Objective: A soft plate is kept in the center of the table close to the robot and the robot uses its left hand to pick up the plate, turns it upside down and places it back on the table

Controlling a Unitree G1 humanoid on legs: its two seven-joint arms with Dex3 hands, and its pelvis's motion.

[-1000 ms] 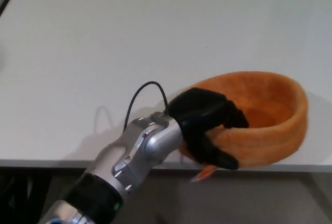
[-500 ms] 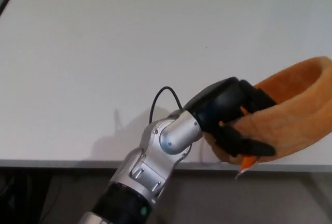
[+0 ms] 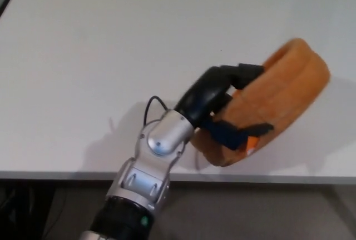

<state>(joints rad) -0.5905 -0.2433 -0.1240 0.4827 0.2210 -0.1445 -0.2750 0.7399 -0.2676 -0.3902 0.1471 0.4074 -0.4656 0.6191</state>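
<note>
Head view: left hand (image 3: 222,104) clamped on rim of orange soft plate (image 3: 281,93), held tilted above white table (image 3: 83,56) near front edge. Plush, light, floppy judged; rim grip best. Right hand unseen.

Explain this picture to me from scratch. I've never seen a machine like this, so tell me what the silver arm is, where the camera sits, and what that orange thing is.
This is a humanoid robot seen from a camera on its own head, looking down at the work in front of it. The silver and black limb coming up from the bottom is the robot's left arm, ending in a black left hand with a thumb and two thick fingers. The right hand is not in the picture.

The pale surface is a white table, with its near edge running along the bottom. Nothing else lies on it.

The orange thing is a soft, padded plate with a thick raised rim. The left hand is closed on its rim and holds it tipped up on edge near the table's front edge, so you see its outer side. It is partway through being turned over.
</note>
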